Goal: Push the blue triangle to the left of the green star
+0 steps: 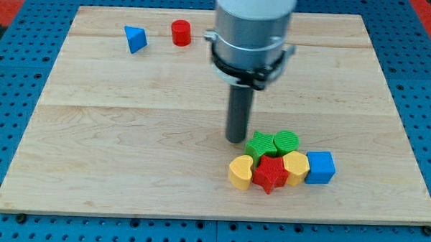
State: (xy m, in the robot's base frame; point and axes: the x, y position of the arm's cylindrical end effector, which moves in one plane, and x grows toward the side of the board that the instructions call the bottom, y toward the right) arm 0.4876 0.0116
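The blue triangle lies near the view's top left of the wooden board. The green star sits in a cluster low and right of centre. My tip stands just left of the green star, close to it, and far down-right of the blue triangle.
A red cylinder stands right of the blue triangle. Beside the green star are a green cylinder, a yellow block, a red star, a second yellow block and a blue cube.
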